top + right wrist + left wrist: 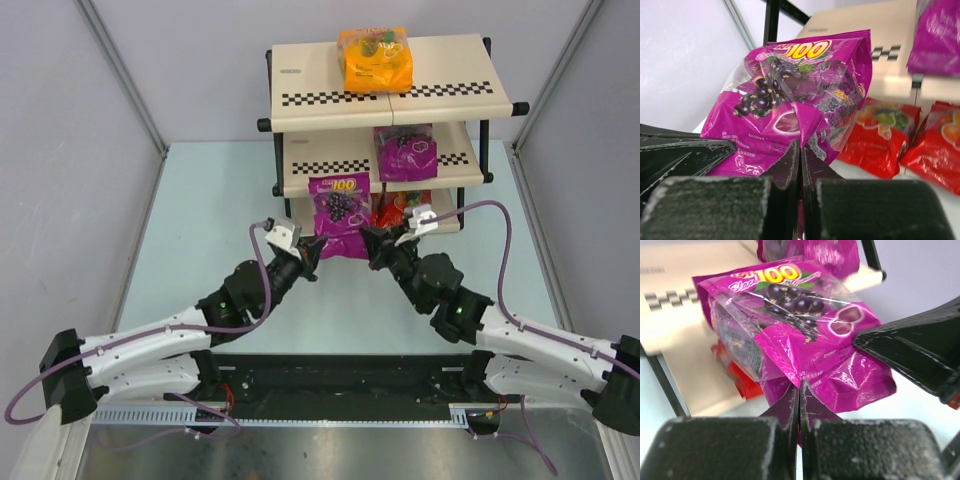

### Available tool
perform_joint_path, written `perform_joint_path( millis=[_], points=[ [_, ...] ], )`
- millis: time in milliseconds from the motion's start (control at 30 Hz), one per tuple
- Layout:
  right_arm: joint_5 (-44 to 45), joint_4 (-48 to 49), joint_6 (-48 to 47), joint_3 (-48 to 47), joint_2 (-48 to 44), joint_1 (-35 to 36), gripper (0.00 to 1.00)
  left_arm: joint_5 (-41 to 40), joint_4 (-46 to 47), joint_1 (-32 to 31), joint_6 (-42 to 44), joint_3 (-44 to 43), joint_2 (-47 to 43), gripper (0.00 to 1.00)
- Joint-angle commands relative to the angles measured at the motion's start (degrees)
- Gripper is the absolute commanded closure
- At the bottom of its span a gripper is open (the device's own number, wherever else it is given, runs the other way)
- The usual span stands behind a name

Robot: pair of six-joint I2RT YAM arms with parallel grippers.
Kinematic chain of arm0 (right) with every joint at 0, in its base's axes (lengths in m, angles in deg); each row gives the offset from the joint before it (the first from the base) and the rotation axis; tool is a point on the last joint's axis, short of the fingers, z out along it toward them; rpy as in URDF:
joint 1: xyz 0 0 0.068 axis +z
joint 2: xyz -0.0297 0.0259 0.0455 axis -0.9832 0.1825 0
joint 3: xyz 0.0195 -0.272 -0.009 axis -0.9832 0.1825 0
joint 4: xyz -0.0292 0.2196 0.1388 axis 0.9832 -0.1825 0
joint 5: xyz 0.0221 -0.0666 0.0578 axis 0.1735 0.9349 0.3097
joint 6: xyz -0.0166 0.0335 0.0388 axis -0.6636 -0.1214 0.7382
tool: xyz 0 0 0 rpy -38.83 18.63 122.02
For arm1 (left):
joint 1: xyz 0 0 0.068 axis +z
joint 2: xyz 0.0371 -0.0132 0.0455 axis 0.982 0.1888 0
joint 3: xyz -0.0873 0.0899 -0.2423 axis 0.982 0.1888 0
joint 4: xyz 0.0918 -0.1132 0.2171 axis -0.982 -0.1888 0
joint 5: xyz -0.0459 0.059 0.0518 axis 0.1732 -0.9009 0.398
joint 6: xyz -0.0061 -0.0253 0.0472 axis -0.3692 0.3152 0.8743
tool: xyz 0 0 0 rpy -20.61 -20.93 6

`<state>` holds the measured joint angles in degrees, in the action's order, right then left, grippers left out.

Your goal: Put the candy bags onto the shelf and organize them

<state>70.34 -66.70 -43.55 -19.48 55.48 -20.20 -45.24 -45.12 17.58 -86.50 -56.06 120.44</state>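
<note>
Both grippers hold one purple candy bag [339, 212] by its lower edge, in front of the shelf's [310, 85] lowest tier. My left gripper [316, 247] is shut on the bag's lower left corner [800, 335]. My right gripper [369, 242] is shut on its lower right [790, 90]. An orange bag [375, 58] lies on the top tier. The second purple bag [404, 152] lies on the middle tier. Two red bags [880, 135] [935, 145] lie side by side on the bottom tier, partly hidden in the top view behind the held bag and my right gripper.
The shelf's black tube frame [270, 125] stands at its sides. Grey enclosure walls with metal posts [120, 70] close in the pale table [200, 220] on the left, right and back. My right gripper's fingers [910, 350] show close beside the left ones.
</note>
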Motion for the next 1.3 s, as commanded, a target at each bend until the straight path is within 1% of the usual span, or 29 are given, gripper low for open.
perform_joint_path(
  millis=[0, 67, 200, 333, 567, 867, 1267],
  points=[
    [-8.1, 5.6, -0.4, -5.3, 1.9, -8.7, 1.0, 2.9, 5.8, 5.4, 4.4, -5.7, 2.2, 1.0],
    [-10.3, 6.4, 0.1, -6.4, 3.5, -11.2, 1.0, 4.3, 6.9, 7.2, 4.4, -7.2, 4.3, 1.0],
    [-15.7, 8.0, 0.9, -9.2, 6.8, -16.1, 1.0, 8.9, 8.3, 12.9, 3.5, -10.1, 8.1, 1.0],
    [-19.3, 10.1, 1.4, -12.2, 10.9, -20.7, 1.0, 11.4, 9.8, 16.3, 3.5, -13.5, 12.2, 1.0],
    [-24.4, 13.2, 2.6, -17.2, 18.8, -25.9, 1.0, 15.0, 11.0, 21.6, 4.4, -19.5, 19.7, 1.0],
    [-27.8, 17.0, 4.0, -20.3, 26.6, -29.8, 1.0, 18.0, 13.0, 25.8, 4.5, -24.4, 27.6, 1.0],
    [-29.7, 17.4, 4.5, -24.7, 30.7, -33.4, 1.0, 19.5, 13.3, 27.3, 4.9, -29.4, 32.9, 1.0]
  ],
)
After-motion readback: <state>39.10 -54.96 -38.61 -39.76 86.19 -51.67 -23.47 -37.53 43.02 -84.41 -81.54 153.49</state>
